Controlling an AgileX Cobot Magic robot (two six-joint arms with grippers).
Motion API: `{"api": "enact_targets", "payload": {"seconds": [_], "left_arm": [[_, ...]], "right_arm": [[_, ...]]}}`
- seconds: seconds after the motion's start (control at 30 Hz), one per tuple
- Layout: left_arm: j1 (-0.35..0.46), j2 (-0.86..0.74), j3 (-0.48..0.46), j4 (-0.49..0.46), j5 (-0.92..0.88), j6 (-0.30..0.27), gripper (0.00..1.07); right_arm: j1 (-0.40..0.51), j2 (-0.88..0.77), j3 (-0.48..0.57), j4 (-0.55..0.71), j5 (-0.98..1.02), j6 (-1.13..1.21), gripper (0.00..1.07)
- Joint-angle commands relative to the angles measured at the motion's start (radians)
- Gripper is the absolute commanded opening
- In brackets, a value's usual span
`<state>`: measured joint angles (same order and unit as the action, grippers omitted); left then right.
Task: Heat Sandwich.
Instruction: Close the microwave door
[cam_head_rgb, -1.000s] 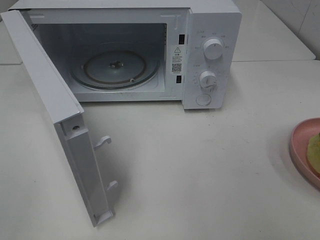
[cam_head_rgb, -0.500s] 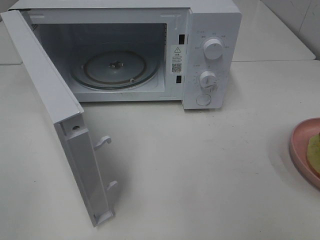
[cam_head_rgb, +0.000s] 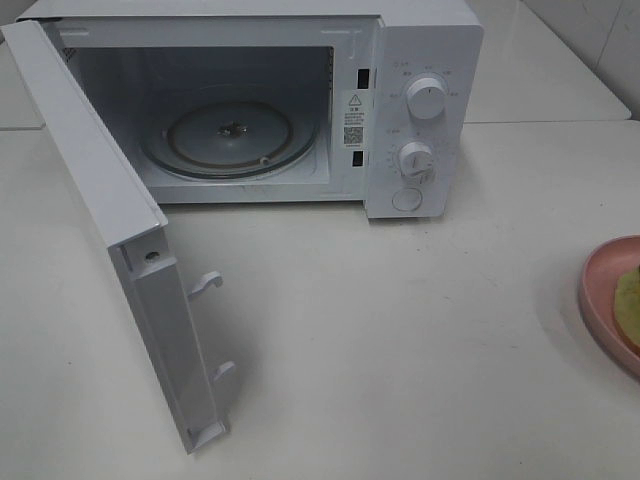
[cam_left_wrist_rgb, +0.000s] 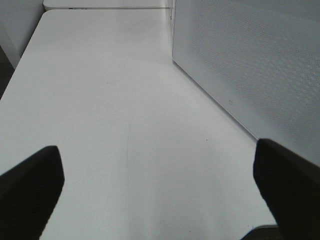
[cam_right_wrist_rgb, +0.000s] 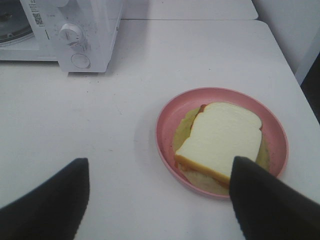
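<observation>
Nothing moved since a second ago. Sandwich (cam_right_wrist_rgb: 220, 141) on pink plate (cam_right_wrist_rgb: 167, 117), well right of open microwave (cam_head_rgb: 425, 110); right gripper (cam_right_wrist_rgb: 157, 200) spread wide above it, left gripper (cam_left_wrist_rgb: 160, 185) likewise open, empty. Risk: loose bread sliding off filling if pinched unevenly.

Exterior high: pink plate (cam_head_rgb: 612, 300) cut by frame edge, sandwich (cam_head_rgb: 629, 305) only a green sliver; microwave (cam_head_rgb: 425, 110) dial markings too small to read.

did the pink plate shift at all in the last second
No. In the exterior high view the pink plate sits at the same spot at the table's right edge, equally far from the microwave.
</observation>
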<state>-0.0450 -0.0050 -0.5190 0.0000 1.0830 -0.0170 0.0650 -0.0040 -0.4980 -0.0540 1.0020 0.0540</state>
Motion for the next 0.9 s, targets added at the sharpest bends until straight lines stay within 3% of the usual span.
{"api": "enact_targets", "payload": {"seconds": [0.03,0.9], "left_arm": [[-0.004,-0.017,0.002,-0.006,-0.013,-0.002,0.98],[-0.004,-0.017,0.002,-0.006,-0.013,-0.002,0.98]], "right_arm": [[-0.007,-0.028,0.000,0.001,-0.004,-0.016,0.76],[-0.007,-0.028,0.000,0.000,-0.004,-0.015,0.75]]}}
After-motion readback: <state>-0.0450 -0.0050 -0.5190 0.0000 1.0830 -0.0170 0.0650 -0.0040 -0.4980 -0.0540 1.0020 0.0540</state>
